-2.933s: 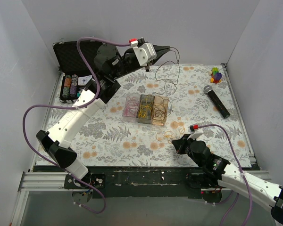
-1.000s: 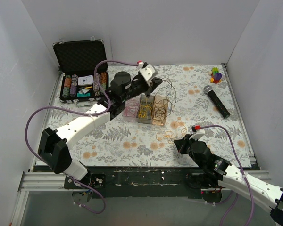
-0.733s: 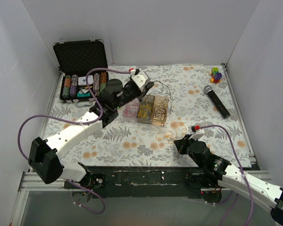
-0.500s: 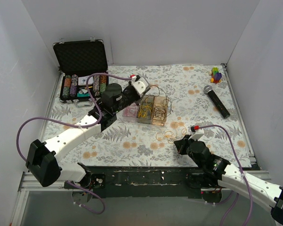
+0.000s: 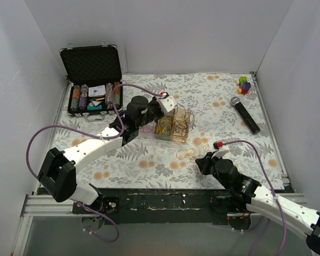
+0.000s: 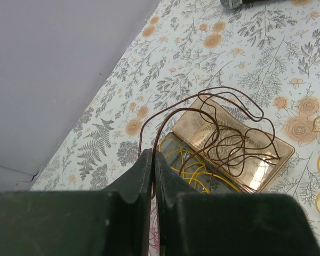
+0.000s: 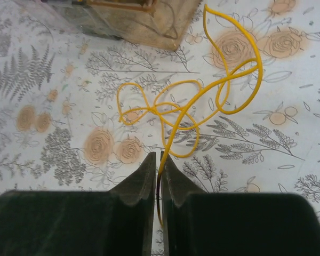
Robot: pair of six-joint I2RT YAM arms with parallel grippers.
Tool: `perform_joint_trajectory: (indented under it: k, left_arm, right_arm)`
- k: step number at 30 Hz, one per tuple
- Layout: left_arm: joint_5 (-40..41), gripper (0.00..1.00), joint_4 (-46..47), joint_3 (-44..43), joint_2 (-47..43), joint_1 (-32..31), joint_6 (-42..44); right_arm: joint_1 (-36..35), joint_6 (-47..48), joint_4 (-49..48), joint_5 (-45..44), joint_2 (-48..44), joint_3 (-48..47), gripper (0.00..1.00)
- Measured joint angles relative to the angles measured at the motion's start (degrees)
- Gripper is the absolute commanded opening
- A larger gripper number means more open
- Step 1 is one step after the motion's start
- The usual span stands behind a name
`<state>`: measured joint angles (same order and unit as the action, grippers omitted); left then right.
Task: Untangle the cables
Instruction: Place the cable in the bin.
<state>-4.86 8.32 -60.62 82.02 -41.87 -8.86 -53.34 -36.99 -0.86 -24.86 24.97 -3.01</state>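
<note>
Thin cables (image 5: 173, 124), seemingly tangled, looped in trays (image 5: 180, 140)

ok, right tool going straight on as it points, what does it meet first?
The right tool, shut on the yellow cable, would first run into that cable's loops lying on the floral cloth just ahead. The amber container stands beyond them. Depth is unclear; angled down, it may touch cloth first.
</note>
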Motion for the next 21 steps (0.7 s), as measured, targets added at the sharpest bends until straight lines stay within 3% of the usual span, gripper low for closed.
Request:
perform_joint_trajectory:
  k: [4, 12, 18, 21]
  left_arm:
    - [-0.24, 0.00, -0.55, 0.66, -0.46, 0.00, 0.68]
    - [-1.03, 0.00, -1.84, 2.40, -3.52, 0.00, 1.38]
    - [-2.49, 0.00, -1.88, 2.40, -4.46, 0.00, 1.49]
    - [-3.17, 0.00, -1.86, 2.40, -4.46, 0.00, 1.49]
  right_arm:
    - [0.00, 4.09, 0.22, 1.55, 0.22, -4.24, 0.33]
    - [0.00, 9.92, -2.78, 4.20, 7.89, -20.31, 0.41]
    - [0.00, 8.59, -0.70, 6.01, 7.82, -19.15, 0.42]
    - [0.00, 5.75, 3.80, 6.19, 5.11, -17.03, 0.53]
